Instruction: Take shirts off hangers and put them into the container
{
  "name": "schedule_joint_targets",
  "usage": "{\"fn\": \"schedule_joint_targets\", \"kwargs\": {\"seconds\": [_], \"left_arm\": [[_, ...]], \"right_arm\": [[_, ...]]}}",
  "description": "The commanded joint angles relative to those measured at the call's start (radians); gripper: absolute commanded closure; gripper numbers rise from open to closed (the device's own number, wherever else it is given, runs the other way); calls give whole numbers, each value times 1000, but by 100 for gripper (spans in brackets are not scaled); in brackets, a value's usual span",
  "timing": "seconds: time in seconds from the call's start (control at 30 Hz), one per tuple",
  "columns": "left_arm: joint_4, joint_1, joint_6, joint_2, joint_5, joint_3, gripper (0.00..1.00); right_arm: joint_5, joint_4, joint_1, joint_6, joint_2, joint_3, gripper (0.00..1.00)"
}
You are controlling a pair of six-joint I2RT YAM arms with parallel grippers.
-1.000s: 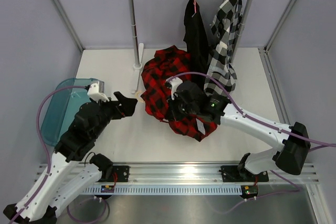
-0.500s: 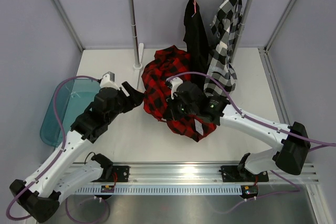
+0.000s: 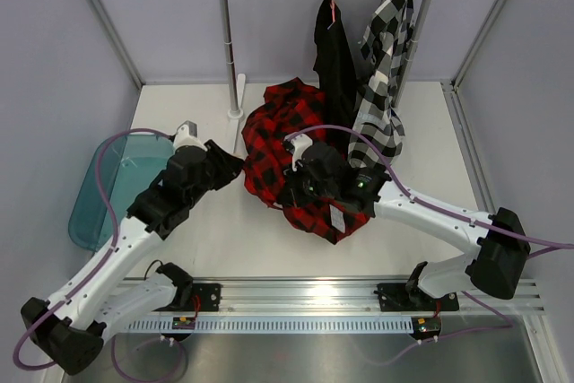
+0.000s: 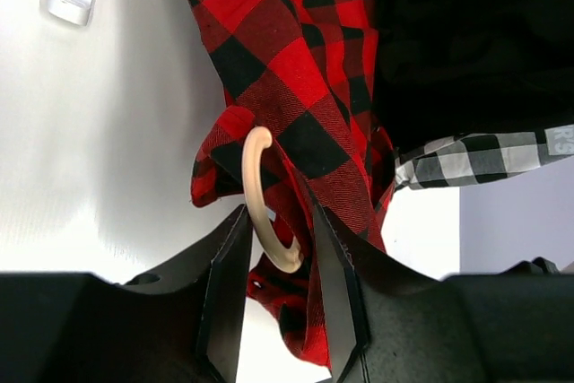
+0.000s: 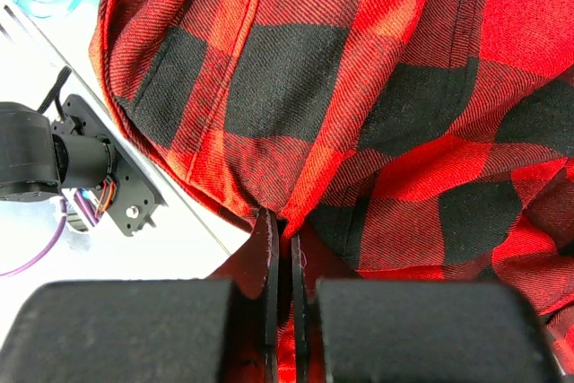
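right claw (image 5: 280,238) pinches red plaid shirt (image 5: 359,87) fold

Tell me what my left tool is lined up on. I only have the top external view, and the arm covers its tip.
Observer: In the left wrist view, the rounded end of a wooden hanger pokes out of the red plaid shirt. It sits in the gap of the left tool, with a finger on either side.
Operator: Okay. What about the right tool? From above it's just a black lump on the cloth.
Observer: The right wrist view shows the right tool shut on a fold at the edge of that same shirt.
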Motion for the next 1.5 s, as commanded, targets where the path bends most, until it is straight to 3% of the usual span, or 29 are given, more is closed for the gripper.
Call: {"fn": "schedule_joint_targets", "kwargs": {"seconds": [0.0,0.13,0.27,0.37,0.5,0.53,0.63,0.67,0.97,1.23,1.47], "left_arm": [[59,1,-35,23,-14,32,63],[58,1,-41,35,-10,32,71],[53,1,-38,35,-36,42,100],[53,1,-23,40,-54,66,100],[44,1,15,64,-79,124,100],[42,1,50,81,-79,156,100],[10,1,128,119,-76,236,100],[1,-1,139,122,-76,252,100],[-50,-18,267,162,-53,439,100],[-88,-90,222,222,-152,537,100],[-148,-90,140,205,-263,542,100]], "right_arm": [[4,94,10,10,-40,2,100],[15,100,10,9,-46,-7,100],[21,108,10,10,-46,-21,100],[27,109,10,10,-57,-27,95],[35,66,11,-22,-101,-6,69],[38,51,14,-33,-112,5,56],[56,-10,16,-71,-161,48,37],[71,-23,19,-77,-172,72,35],[113,-56,28,-94,-160,241,33],[189,101,145,-60,-40,286,37],[332,300,212,-103,38,188,38]]}}
